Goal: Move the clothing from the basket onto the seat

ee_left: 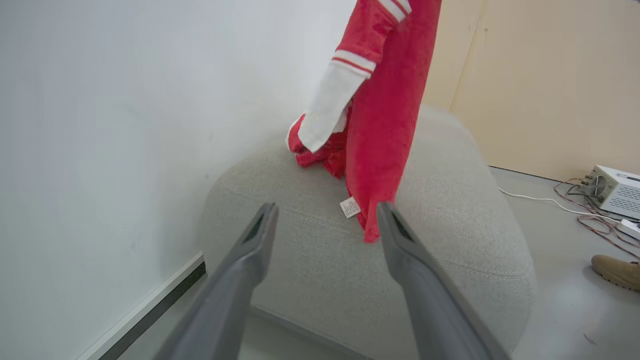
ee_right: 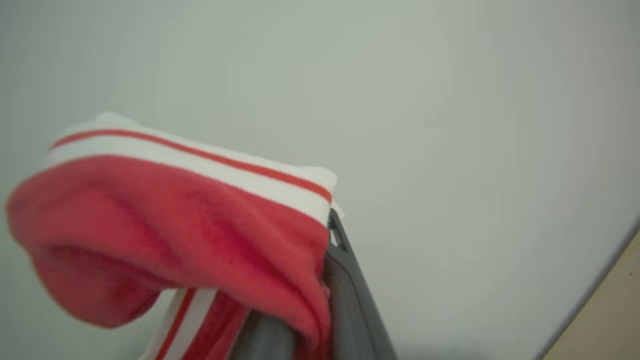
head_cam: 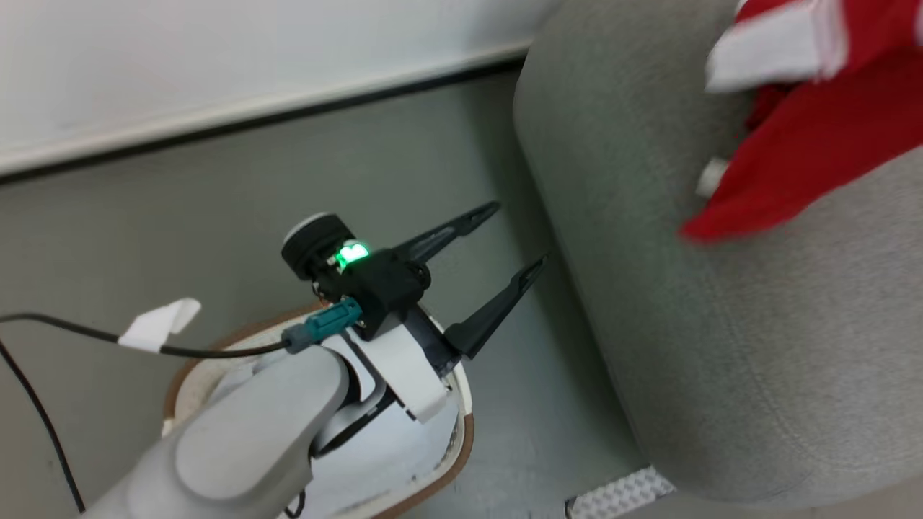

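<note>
While the right tool (ee_right: 326, 237) grips the clothing (ee_right: 175, 225) dangling onto the seat (ee_left: 320, 270), the left tool (head_cam: 518, 234) gapes.

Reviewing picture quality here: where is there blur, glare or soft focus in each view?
Head view: the clothing is motion-smeared at upper right, the left gripper sharp, its green lamp flaring. Left wrist view: its fingers look soft, the seat crisp. Right wrist view: the clothing sits close and fuzzy; lighting flat, no glare.
</note>
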`<state>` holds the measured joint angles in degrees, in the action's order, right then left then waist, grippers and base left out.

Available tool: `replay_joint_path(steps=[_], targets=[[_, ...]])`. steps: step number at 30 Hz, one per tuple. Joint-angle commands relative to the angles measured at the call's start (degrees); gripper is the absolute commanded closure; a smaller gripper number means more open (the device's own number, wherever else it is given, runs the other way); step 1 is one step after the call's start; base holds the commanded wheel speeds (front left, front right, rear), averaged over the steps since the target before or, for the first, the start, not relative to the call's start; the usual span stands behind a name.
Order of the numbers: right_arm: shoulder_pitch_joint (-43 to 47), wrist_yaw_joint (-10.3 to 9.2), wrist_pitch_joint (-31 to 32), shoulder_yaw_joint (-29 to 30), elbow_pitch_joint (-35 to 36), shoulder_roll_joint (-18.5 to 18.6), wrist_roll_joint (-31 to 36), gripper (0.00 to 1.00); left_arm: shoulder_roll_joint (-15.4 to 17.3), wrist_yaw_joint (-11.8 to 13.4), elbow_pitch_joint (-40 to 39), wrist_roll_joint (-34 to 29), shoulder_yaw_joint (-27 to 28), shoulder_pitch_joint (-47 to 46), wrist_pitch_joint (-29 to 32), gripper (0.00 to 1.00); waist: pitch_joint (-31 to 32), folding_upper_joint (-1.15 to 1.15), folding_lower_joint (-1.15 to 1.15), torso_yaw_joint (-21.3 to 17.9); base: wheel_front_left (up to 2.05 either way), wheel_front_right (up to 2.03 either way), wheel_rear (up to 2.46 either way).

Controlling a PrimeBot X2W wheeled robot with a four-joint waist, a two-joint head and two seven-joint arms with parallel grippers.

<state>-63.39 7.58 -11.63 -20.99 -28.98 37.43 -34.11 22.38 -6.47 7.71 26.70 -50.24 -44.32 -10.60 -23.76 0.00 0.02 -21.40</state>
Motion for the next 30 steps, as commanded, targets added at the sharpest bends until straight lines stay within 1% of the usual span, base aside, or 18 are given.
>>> replay_joint_path(steps=[1,4,5,6,7,9,10,11,14,17,18,22,24,29,30], targets=[[-5.1,-0.17,0.2,5.4,-2.1,1.6,2.1,1.0,0.8,0.3,-1.1,-1.1,0.2,-1.7,0.4,0.0,-7.7,0.0,-0.02,3.4,0.0,0.0,0.0],[-10.9,-0.17,1.2,12.1,-5.5,4.2,5.9,1.0,1.5,0.6,-2.5,-1.9,0.6,-3.0,0.6,0.0,-10.6,0.0,-0.02,4.8,0.0,0.0,0.0],[-10.9,-0.17,1.2,12.1,-5.5,4.2,5.9,1.0,1.5,0.6,-2.5,-1.9,0.6,-3.0,0.6,0.0,-10.6,0.0,-0.02,4.8,0.0,0.0,0.0],[-14.3,-0.17,2.2,15.9,-7.5,5.8,8.3,1.0,1.8,0.8,-3.5,-2.1,0.7,-3.2,0.5,0.0,-11.9,0.0,-0.02,5.6,0.0,0.0,0.0],[-15.6,-0.17,2.6,18.0,-8.4,6.6,9.5,1.0,2.1,0.8,-4.0,-2.4,0.6,-3.2,0.4,0.0,-12.5,0.0,-0.02,6.1,0.0,0.0,0.0],[-16.5,-0.17,3.1,20.5,-10.4,7.5,12.6,1.0,2.5,1.0,-4.6,-2.5,0.5,-2.7,0.3,0.0,-13.1,0.0,-0.02,6.6,0.0,0.0,0.0],[-16.5,-0.17,3.1,20.5,-10.4,7.5,12.6,1.0,2.5,1.0,-4.6,-2.5,0.5,-2.7,0.3,0.0,-13.1,0.0,-0.02,6.6,0.0,0.0,0.0],[-15.8,-0.17,3.3,22.4,-12.1,7.4,14.7,1.0,2.8,1.2,-5.3,-2.7,0.2,-2.2,0.5,0.0,-13.9,0.0,-0.02,7.0,0.0,0.0,0.0],[-12.1,-0.17,2.3,25.6,-16.1,5.0,16.6,1.0,3.1,1.5,-5.9,-2.8,0.1,-1.7,0.7,0.0,-14.7,0.0,-0.02,7.4,0.0,0.0,0.0],[-7.6,-0.17,1.0,28.6,-21.1,1.8,18.6,1.0,3.1,1.7,-6.3,-2.8,-0.5,-0.9,0.7,0.0,-15.0,0.0,-0.02,7.5,0.0,0.0,0.0],[-7.6,-0.17,1.0,28.6,-21.1,1.8,18.6,1.0,3.1,1.7,-6.3,-2.8,-0.5,-0.9,0.7,0.0,-15.0,0.0,-0.02,7.5,0.0,0.0,0.0],[-2.9,-0.17,-0.8,32.5,-28.0,-2.8,20.0,1.0,3.5,2.2,-6.8,-2.7,-0.9,-0.2,1.3,0.0,-14.9,0.0,-0.02,7.7,0.0,0.0,0.0],[-1.2,-0.17,-1.5,33.6,-30.8,-5.0,21.1,1.0,4.0,2.5,-7.1,-2.5,-0.8,0.2,1.3,0.0,-14.7,0.0,-0.02,7.6,0.0,0.0,0.0],[0.8,-0.17,-2.8,35.1,-34.7,-8.7,24.7,0.99,5.0,3.5,-7.4,-1.3,-0.5,1.7,1.6,0.0,-13.5,0.0,-0.02,6.4,0.0,0.0,0.0],[1.2,-0.17,-3.1,35.0,-35.1,-9.4,25.5,0.63,5.1,3.6,-7.4,-1.2,-0.5,2.0,1.6,0.0,-13.0,0.0,-0.02,6.2,0.0,0.0,0.0]])
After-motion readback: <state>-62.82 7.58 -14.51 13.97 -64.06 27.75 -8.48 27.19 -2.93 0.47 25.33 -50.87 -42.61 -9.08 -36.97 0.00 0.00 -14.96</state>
